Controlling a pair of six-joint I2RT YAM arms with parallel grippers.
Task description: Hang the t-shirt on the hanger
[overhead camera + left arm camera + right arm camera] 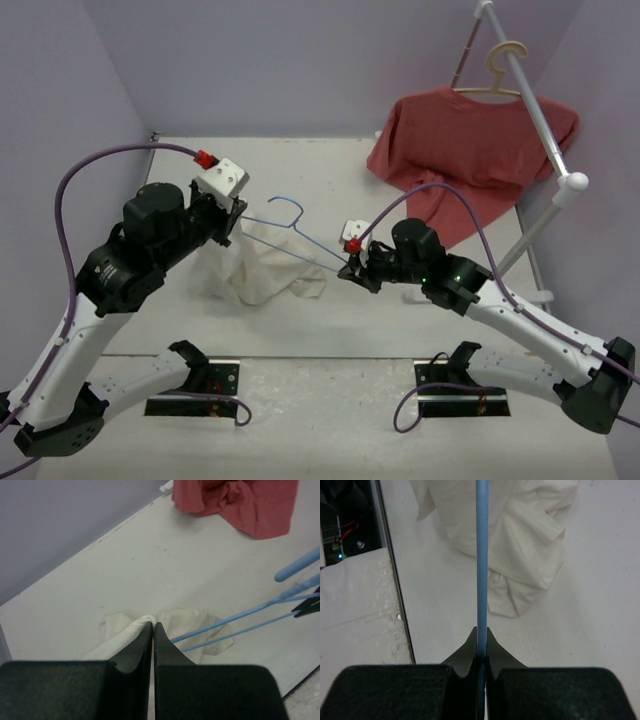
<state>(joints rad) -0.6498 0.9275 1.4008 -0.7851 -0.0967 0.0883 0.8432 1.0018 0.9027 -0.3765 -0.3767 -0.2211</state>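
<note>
The cream-white t-shirt [255, 268] hangs bunched from my left gripper [232, 226], its lower part resting on the table. My left gripper [153, 625] is shut on a fold of its hem [135, 626]. The light-blue wire hanger [292, 228] is held above the table between the arms, hook toward the back. My right gripper [350, 268] is shut on one end of it. In the right wrist view my right gripper [481, 630] pinches the blue wire [481, 555], which runs straight ahead over the t-shirt [520, 535]. Two hanger wires [240, 620] pass right of my left fingers.
A red t-shirt [470, 150] hangs on a beige hanger [500, 70] from a white rack [545, 140] at the back right, its hem on the table. Purple walls close the back and sides. Two black base mounts [195, 385] sit at the near edge.
</note>
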